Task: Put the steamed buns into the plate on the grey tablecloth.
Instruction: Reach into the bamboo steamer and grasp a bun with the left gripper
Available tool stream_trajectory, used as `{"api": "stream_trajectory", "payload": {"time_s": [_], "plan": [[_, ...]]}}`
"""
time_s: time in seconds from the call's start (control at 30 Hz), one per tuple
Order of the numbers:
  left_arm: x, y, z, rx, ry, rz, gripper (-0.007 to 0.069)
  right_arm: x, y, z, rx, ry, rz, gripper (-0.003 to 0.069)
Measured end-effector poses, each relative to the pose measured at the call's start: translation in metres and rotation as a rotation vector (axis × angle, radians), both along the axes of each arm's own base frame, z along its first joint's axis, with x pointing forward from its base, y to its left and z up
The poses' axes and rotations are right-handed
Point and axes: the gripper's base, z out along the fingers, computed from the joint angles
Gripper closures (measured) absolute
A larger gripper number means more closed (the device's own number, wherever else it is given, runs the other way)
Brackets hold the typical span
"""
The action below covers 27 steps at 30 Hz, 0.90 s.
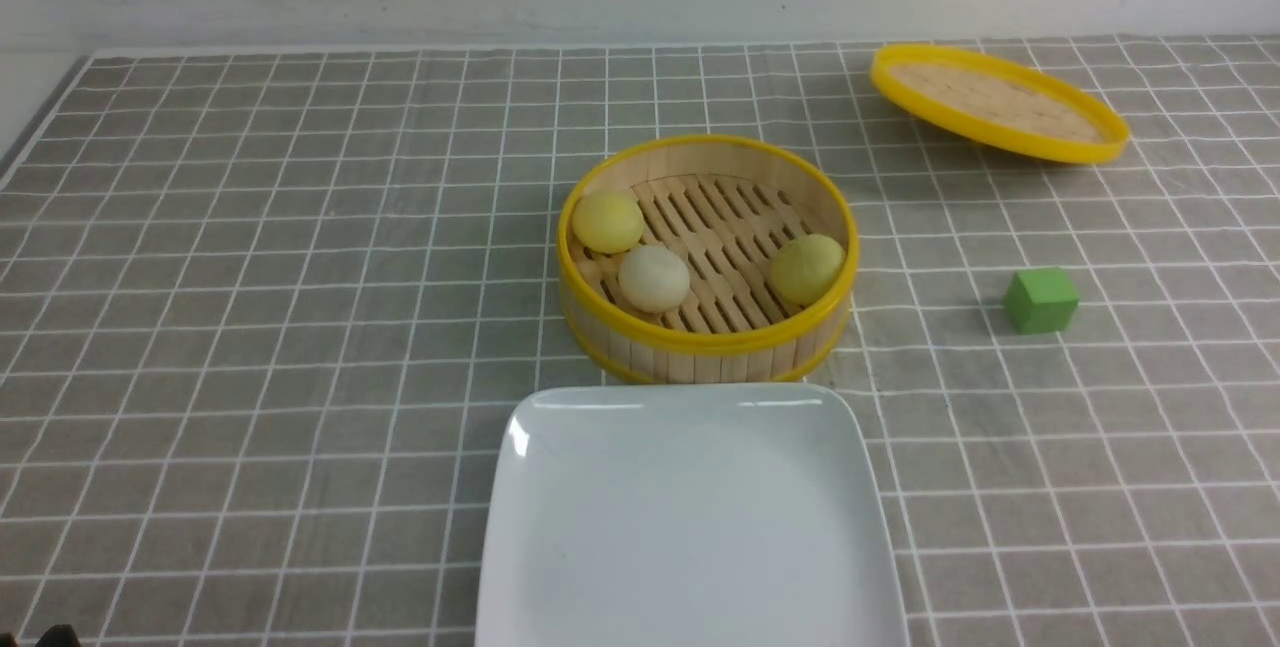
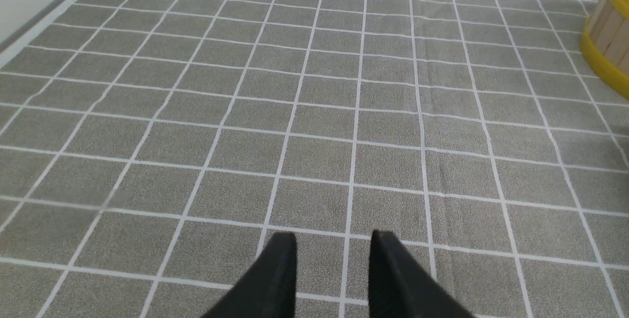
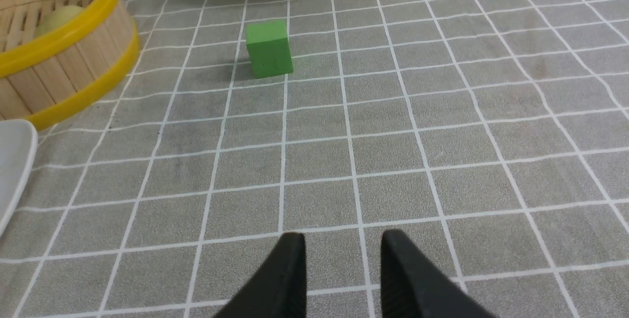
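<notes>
Three steamed buns lie in a round bamboo steamer basket (image 1: 700, 342): a pale yellow one (image 1: 607, 221) at its left, an off-white one (image 1: 654, 278) beside it, and a pale yellow one (image 1: 806, 268) at its right. The white square plate (image 1: 690, 517) sits empty on the grey tablecloth (image 1: 250, 277), just in front of the basket. Only the tip of my left gripper shows in the front view. My left gripper (image 2: 334, 239) is open and empty over bare cloth left of the basket (image 2: 607, 33). My right gripper (image 3: 343, 239) is open and empty over the cloth, with one bun (image 3: 61, 15) and the plate's corner (image 3: 12, 160) in its view.
A green cube (image 1: 1041, 300) stands right of the basket; it also shows in the right wrist view (image 3: 268, 48). The yellow-rimmed bamboo lid (image 1: 1000, 102) lies tilted at the back right. The table's left edge and a white wall bound the scene.
</notes>
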Motion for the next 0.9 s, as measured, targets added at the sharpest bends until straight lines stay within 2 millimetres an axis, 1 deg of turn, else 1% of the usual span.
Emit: {"api": "stream_trajectory", "payload": {"time_s": [0.07, 0.1, 0.17, 0.2, 0.23, 0.27, 0.33, 0.4, 0.43, 0.53, 0.63, 0.67, 0.7, 0.73, 0.77, 0.8, 0.83, 0.87, 0.9], "plan": [[0.000, -0.001, 0.000, -0.059, -0.009, 0.004, 0.0384, 0.000, 0.000, 0.000, 0.000, -0.006, -0.001, 0.0419], [0.001, -0.003, 0.001, -0.132, -0.018, 0.008, 0.0384, 0.000, 0.000, 0.001, 0.023, -0.013, -0.003, 0.0419], [0.001, -0.007, 0.002, -0.391, -0.030, 0.033, 0.0384, 0.001, 0.003, 0.001, 0.191, -0.020, -0.022, 0.0419], [0.001, -0.008, 0.002, -0.425, -0.030, 0.036, 0.0384, 0.001, 0.003, 0.001, 0.206, -0.019, -0.021, 0.0419], [0.001, -0.012, 0.003, -0.686, -0.026, 0.063, 0.0384, 0.001, 0.007, 0.002, 0.401, -0.019, -0.042, 0.0419], [0.001, -0.014, 0.004, -0.875, -0.018, 0.083, 0.0384, 0.001, 0.009, 0.002, 0.549, -0.011, -0.053, 0.0419], [0.001, -0.019, 0.007, -1.198, 0.001, 0.120, 0.0384, 0.001, 0.012, 0.003, 0.737, 0.003, -0.071, 0.0419], [0.001, -0.020, 0.008, -1.374, 0.009, 0.142, 0.0384, 0.001, 0.015, 0.004, 0.893, 0.016, -0.082, 0.0419], [0.001, -0.021, 0.009, -1.417, 0.012, 0.148, 0.0384, 0.001, 0.016, 0.004, 0.927, 0.019, -0.082, 0.0419], [0.001, -0.021, 0.010, -1.477, 0.011, 0.156, 0.0384, 0.001, 0.017, 0.006, 1.000, 0.013, -0.082, 0.0419], [0.002, -0.019, 0.013, -1.497, -0.031, 0.150, 0.0398, 0.002, 0.015, 0.012, 1.005, -0.026, -0.078, 0.0434], [0.002, -0.018, 0.021, -1.497, -0.066, 0.125, 0.0415, 0.001, 0.015, 0.023, 0.975, -0.066, -0.054, 0.0462], [0.000, -0.018, 0.035, -1.468, -0.116, 0.087, 0.0433, -0.001, 0.015, 0.036, 0.928, -0.110, -0.028, 0.0493], [-0.003, -0.016, 0.058, -1.385, -0.204, 0.021, 0.0461, -0.003, 0.014, 0.056, 0.839, -0.167, -0.001, 0.0550], [-0.004, -0.016, 0.063, -1.386, -0.220, 0.012, 0.0461, -0.003, 0.014, 0.059, 0.828, -0.175, 0.004, 0.0559], [-0.012, -0.014, 0.100, -1.203, -0.344, -0.068, 0.0516, -0.005, 0.013, 0.090, 0.663, -0.238, 0.034, 0.0631], [-0.016, -0.014, 0.121, -1.121, -0.380, -0.101, 0.0543, -0.002, 0.012, 0.099, 0.599, -0.234, 0.034, 0.0655], [-0.015, -0.016, 0.135, -1.023, -0.366, -0.111, 0.0571, 0.000, 0.012, 0.113, 0.527, -0.233, 0.043, 0.0666], [-0.011, -0.019, 0.149, -0.929, -0.292, -0.118, 0.0596, 0.009, 0.012, 0.122, 0.434, -0.171, 0.045, 0.0670]]}}
